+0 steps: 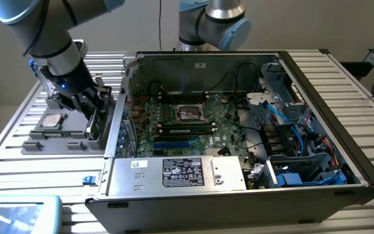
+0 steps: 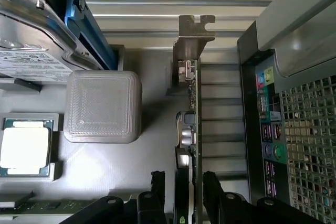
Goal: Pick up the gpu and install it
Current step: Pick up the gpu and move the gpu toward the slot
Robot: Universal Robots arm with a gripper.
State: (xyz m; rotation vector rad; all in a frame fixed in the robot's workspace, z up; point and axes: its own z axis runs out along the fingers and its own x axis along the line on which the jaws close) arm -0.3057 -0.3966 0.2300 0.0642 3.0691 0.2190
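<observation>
The gpu (image 2: 190, 140) stands on its edge in a slot of the grey holder tray (image 2: 152, 77), its metal end bracket (image 2: 192, 32) at one end. In the exterior view the gpu (image 1: 95, 126) sits at the tray's side nearest the computer case. My gripper (image 1: 91, 105) is lowered straight over it. In the wrist view my gripper (image 2: 184, 182) is open, with one black finger (image 2: 157, 181) on each side of the card and a small gap on both sides. Nothing is held.
The open computer case (image 1: 317, 122) with its green motherboard (image 1: 180, 122) lies to the exterior view's right of the tray (image 1: 50, 144). A CPU (image 2: 25, 148), a grey block (image 2: 102, 106) and a white-labelled drive (image 2: 31, 40) also sit in the tray. The case's rear port panel (image 2: 270, 129) is close beside the card.
</observation>
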